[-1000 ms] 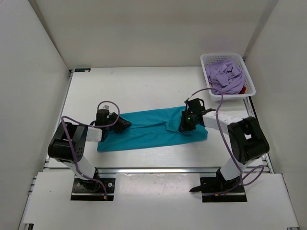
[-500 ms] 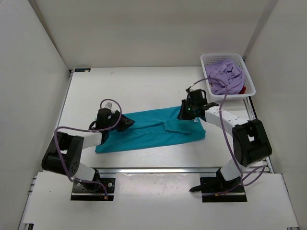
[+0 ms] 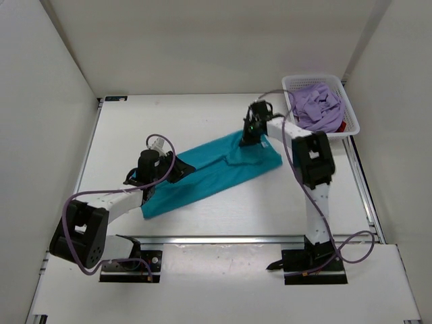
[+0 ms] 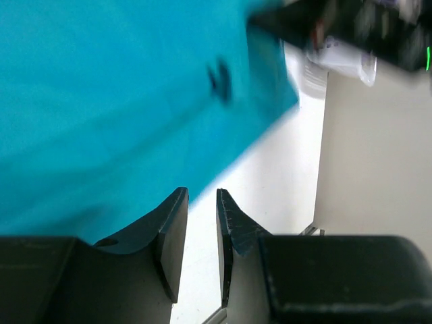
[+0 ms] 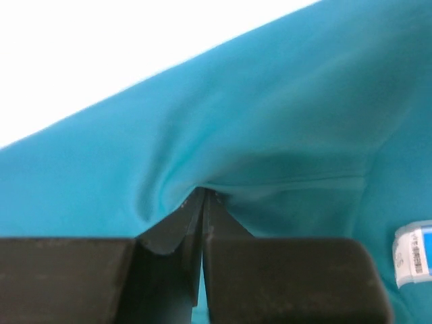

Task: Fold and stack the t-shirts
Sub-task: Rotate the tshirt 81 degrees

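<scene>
The teal t-shirt (image 3: 209, 177) lies across the middle of the table (image 3: 169, 121), running slantwise from 8 o'clock to 2 o'clock. The right gripper (image 3: 251, 133) is clenched on a pinch of its far edge at the 2 o'clock end, with cloth puckered around the tips. The left gripper (image 3: 175, 173) sits over the shirt's 8 o'clock part, jaws slightly parted with bare table showing between them. At the table's 2 o'clock corner, the white mesh basket (image 3: 297, 82) holds the lavender t-shirt (image 3: 317, 108) over a sliver of dark red t-shirt (image 3: 342, 126).
</scene>
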Available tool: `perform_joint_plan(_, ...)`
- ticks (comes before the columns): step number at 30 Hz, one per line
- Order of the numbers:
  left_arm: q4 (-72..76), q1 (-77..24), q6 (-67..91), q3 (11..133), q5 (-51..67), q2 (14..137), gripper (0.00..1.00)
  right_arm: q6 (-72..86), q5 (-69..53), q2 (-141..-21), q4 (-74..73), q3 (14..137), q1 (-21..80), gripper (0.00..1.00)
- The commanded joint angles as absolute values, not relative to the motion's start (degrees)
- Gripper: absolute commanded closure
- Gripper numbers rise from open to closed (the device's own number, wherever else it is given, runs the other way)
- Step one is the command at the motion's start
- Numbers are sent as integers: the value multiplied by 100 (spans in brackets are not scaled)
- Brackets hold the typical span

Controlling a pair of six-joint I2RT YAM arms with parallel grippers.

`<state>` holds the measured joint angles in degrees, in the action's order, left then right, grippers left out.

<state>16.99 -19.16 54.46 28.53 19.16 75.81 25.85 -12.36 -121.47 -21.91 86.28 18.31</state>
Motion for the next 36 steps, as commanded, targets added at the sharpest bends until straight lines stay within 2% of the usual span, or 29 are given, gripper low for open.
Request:
perform_joint_plan(1,1424,-1933,5230,2935,2021,7251,65,2172,-1580,-13646,-3422,11316,1591,100)
perform_joint_plan(2,1267,-1934,5177,2936,1969,7173,65,2154,-1713,-14476,-4063,12930,1565,100)
perform_joint_plan(3,1187,-1934,5159,2927,2004,7137,65,2119,-1905,-15476,-4765,13860,1538,100)
perform_joint_plan(4,1073,-1925,5116,2883,1917,7067,65,2266,-1986,-16365,-5016,15862,1477,100)
perform_joint_plan(5,1011,-1951,5072,2874,1855,7049,65,2529,-2430,-16165,-4557,15403,1355,100)
perform_joint_plan(6,941,-1951,5071,2839,1828,7005,66,2757,-2948,-15624,-3570,14302,1310,100)
perform_joint_plan(8,748,-1951,4984,2804,1767,6900,65,2709,-2971,-15048,-3006,13827,1345,100)
perform_joint_plan(9,660,-1995,4966,2778,1741,6839,65,2585,-2797,-14908,-3093,14217,1397,99)
perform_joint_plan(13,659,-1943,5018,2593,1591,6618,65,2302,-2935,-14836,-4146,16090,1371,78)
perform_joint_plan(15,615,-1934,4975,2593,1626,6601,65,2163,-2927,-14301,-4366,15760,1353,68)
perform_joint_plan(18,615,-1881,4940,2488,1617,6469,64,1593,-2392,-13957,-5254,15986,1590,66)
perform_joint_plan(20,572,-1750,4896,2444,1626,6373,65,1433,-2118,-13686,-5930,15883,1731,70)
perform_joint_plan(22,484,-1609,4791,2400,1801,6250,64,1293,-1996,-13309,-6107,15147,1959,83)
perform_joint_plan(24,396,-1503,4720,2408,1837,6127,63,1187,-1750,-12616,-6126,14524,2178,89)
perform_joint_plan(25,430,-1486,4702,2400,1915,6109,63,1178,-1479,-12421,-6117,14102,2319,89)
perform_joint_plan(27,492,-1598,4667,2434,1986,6056,63,1203,-1047,-11309,-5489,13065,2521,92)
perform_joint_plan(28,510,-1661,4623,2443,1925,6082,64,1352,-1029,-10911,-5119,11825,2653,92)
perform_joint_plan(29,518,-1818,4614,2478,1916,6117,63,1632,-1037,-10020,-4045,10281,2715,90)
perform_joint_plan(30,571,-1941,4571,2487,1933,6117,64,1817,-1055,-9202,-2999,9517,2812,89)
perform_joint_plan(32,563,-1951,4536,2505,2039,6118,65,2572,-1220,-8337,-1635,7016,2997,82)
perform_joint_plan(35,501,-1609,4562,2487,2100,5801,65,3451,-1257,-8138,-204,5393,3584,75)
perform_joint_plan(36,440,-1434,4535,2461,2127,5653,64,3593,-1187,-8226,346,5222,3830,74)
